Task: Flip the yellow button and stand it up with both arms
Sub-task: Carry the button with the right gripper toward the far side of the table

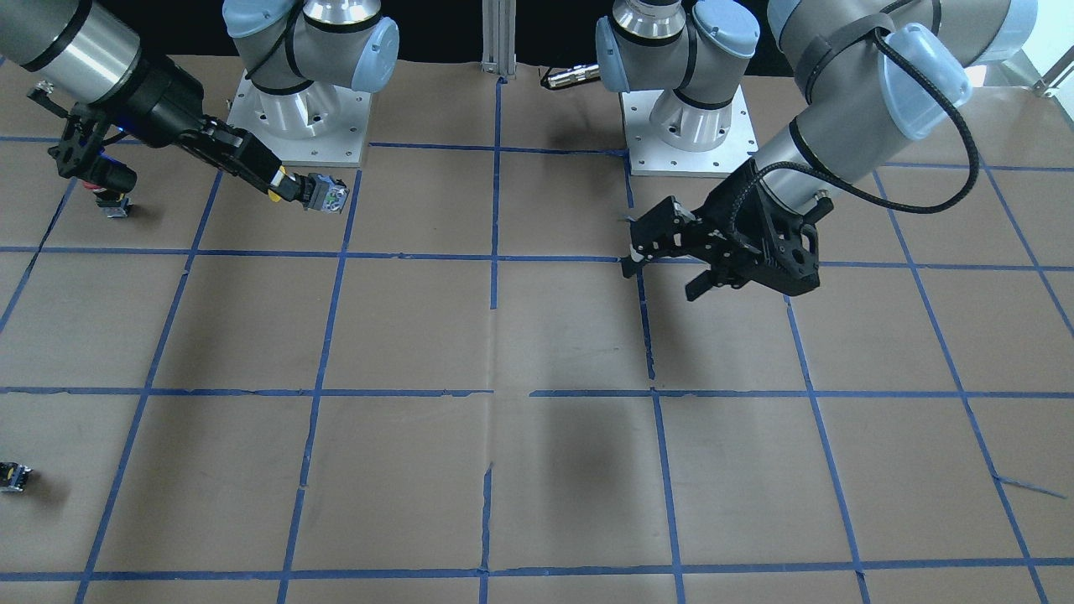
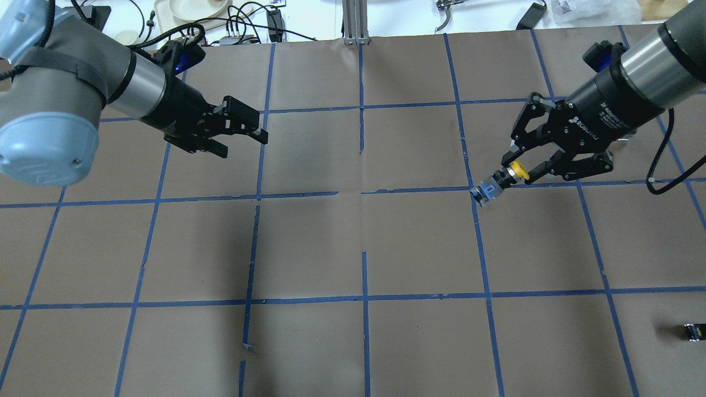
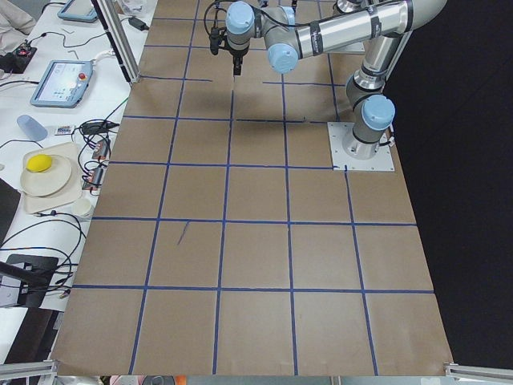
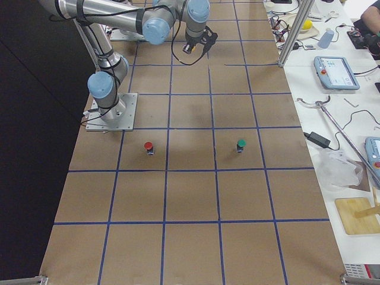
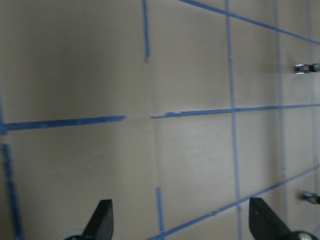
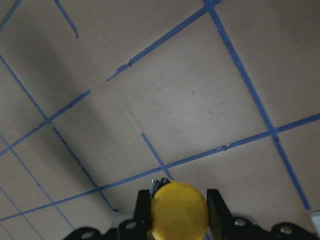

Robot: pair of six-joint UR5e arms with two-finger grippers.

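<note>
**Front-facing view:** the right gripper [image 1: 284,182] clamps the yellow button [image 1: 325,195] by its cap, clear above the counter [image 1: 537,335]. The left gripper [image 1: 659,282] hangs open and empty.
**Overhead view:** the button's grey body juts toward centre.
**Right wrist view:** the cap fills the jaws.
**Advice:** the left gripper should pinch the body squarely before the right lets go.

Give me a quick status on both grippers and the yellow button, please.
Left gripper open, empty. Right gripper shut on yellow button, held aloft sideways by its cap. Red button, green button stand aside, not between arms.
</note>
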